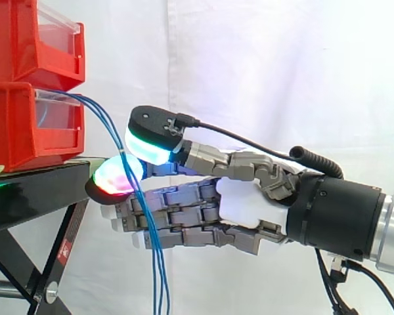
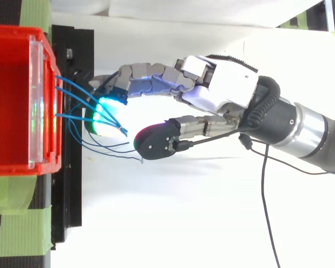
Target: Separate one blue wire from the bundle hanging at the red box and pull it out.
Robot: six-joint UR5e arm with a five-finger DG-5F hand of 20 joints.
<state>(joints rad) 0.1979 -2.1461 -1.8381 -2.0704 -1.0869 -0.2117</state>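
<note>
Red bins, two, stacked: upper bin on lower bin, both with clear front panels, on the left. Black stand under them; in the top view green tape lies at its near corner. Blue wires, a thin bundle: they leave the front of the lower bin, arc out and down past the stand's edge, then hang free and close together towards the bottom of the side view. From above they fan out from the bin's front lip and draw together just beyond the stand. Hand, entering from the right, palm side-on, level with the stand top. It is open, with its fingers reaching out nearly straight and only loosely bent, clamped on nothing. One fingertip, glowing red and magenta, sits at the bundle, the wires crossing in front of it. The thumb pad, glowing cyan and green, stands just above and right of the wires; from above a gap shows between it and the fingertip. White curtain behind everything.
</note>
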